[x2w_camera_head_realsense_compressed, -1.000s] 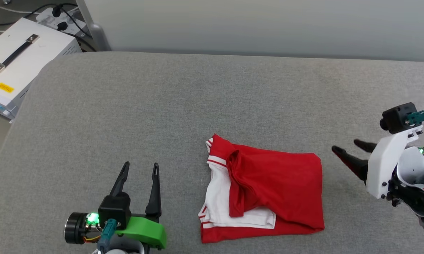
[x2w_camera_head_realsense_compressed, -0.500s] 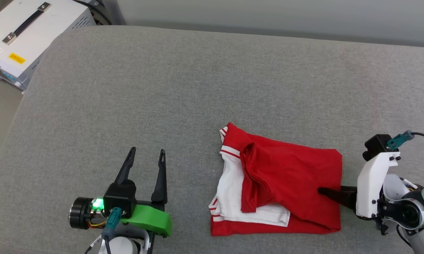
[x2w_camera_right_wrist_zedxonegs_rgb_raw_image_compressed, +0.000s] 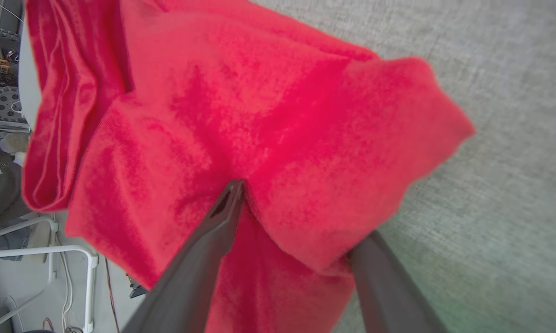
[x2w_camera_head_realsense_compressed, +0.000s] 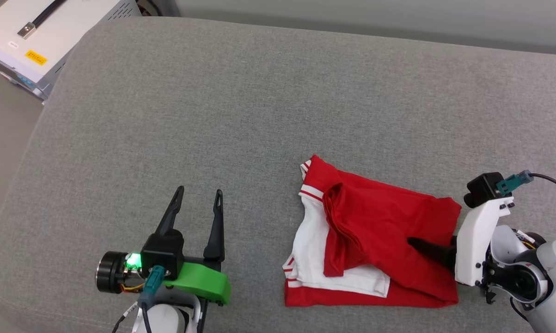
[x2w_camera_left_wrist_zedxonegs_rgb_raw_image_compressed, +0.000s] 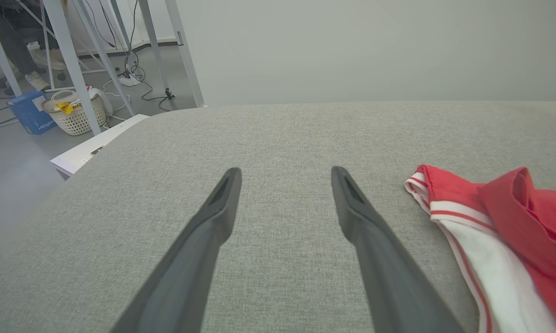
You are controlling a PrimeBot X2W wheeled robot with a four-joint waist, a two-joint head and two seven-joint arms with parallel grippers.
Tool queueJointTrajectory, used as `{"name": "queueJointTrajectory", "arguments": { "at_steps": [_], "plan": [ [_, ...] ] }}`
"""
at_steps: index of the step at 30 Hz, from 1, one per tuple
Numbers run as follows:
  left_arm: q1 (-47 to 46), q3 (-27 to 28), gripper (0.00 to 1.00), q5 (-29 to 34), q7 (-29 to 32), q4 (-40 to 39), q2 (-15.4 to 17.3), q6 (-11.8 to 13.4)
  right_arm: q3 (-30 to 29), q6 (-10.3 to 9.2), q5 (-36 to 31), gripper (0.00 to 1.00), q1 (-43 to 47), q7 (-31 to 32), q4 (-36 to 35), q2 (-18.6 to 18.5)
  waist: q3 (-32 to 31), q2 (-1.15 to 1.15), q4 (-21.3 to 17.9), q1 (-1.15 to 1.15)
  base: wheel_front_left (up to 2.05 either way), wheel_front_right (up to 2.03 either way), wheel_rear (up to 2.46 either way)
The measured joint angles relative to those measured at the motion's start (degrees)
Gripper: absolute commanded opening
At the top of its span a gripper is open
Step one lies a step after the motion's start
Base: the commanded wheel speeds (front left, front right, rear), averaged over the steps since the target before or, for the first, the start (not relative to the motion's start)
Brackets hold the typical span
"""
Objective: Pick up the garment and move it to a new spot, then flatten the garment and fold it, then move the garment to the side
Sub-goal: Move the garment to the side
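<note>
1. Comparing this moment with a second earlier, we found that the right gripper (x2w_camera_right_wrist_zedxonegs_rgb_raw_image_compressed: 294, 222) had crossed from beside the garment (x2w_camera_head_realsense_compressed: 375, 240) onto its right edge. One finger lay on top and the other beneath a raised fold, with the jaws wide and not yet clamped.
2. We judged this the start of a pick-up to move the garment aside, since it already lay folded on the grey cushion (x2w_camera_head_realsense_compressed: 259, 115), right of centre.
3. The left gripper (x2w_camera_head_realsense_compressed: 199, 192) had stayed wide and empty, well apart from the garment.
4. We counted one garment, two grippers and one white case (x2w_camera_head_realsense_compressed: 42, 27).
</note>
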Motion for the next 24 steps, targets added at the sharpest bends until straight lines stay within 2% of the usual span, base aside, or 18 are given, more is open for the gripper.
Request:
{"name": "queueJointTrajectory", "arguments": {
  "at_steps": [12,20,24],
  "plan": [
    [0.2,0.9,1.00,0.0,0.0,0.2,0.0,0.5,7.0,0.00,-1.7,0.00,-3.8,-10.0,-3.1,-4.0,-1.8,0.00,-2.0,0.00,0.00,0.00,0.00],
    [1.4,1.7,1.00,0.0,0.0,-0.4,0.0,0.5,12.0,0.00,-7.1,0.00,-8.4,-12.1,-8.2,-12.1,-3.1,0.00,-7.0,0.00,0.00,0.00,0.00],
    [1.5,1.9,1.00,0.0,0.0,-0.9,0.0,0.4,12.4,0.00,-7.7,0.00,-9.9,-12.2,-8.9,-15.1,-3.3,0.00,-10.4,0.00,0.00,0.00,0.00]
  ]
}}
